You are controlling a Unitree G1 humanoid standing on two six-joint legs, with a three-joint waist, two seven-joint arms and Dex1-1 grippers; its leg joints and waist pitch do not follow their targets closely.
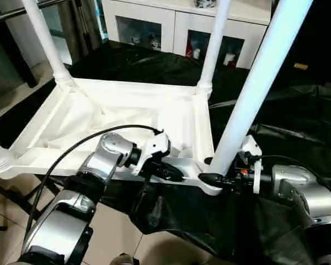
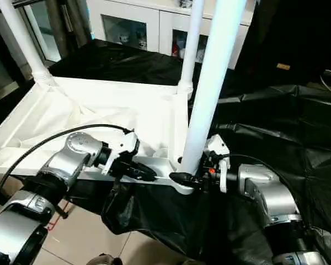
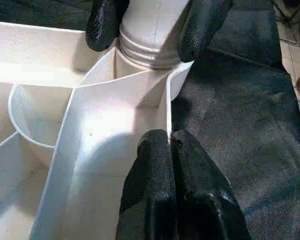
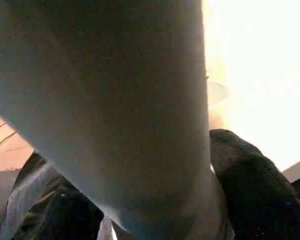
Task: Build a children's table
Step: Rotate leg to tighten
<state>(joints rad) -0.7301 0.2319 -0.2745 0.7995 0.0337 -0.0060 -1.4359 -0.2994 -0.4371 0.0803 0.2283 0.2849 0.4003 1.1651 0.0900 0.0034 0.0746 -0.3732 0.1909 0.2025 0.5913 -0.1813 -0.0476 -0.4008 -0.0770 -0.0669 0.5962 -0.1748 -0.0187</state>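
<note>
Seating the near-right leg (image 1: 254, 88) at four o'clock on the upturned tabletop (image 1: 127, 118), we clasp its base between the right gripper's (image 1: 212, 178) fingers, left gripper's (image 1: 174, 172) fingers pressed together on the rim, and should push straight down.

A: Tabletop (image 1: 121, 118) centre frame, all white, no pattern. Legs (image 1: 256, 88) white too, pale blue sheen on the upper-right one.
B: Sheet (image 1: 287, 127) under it, right side, glossy black. Cabinet (image 1: 176, 22) top of frame, white. Forearms (image 1: 102, 160) silver, fingers (image 3: 160, 190) black. Floor (image 1: 116, 232) lower left, beige tile.
</note>
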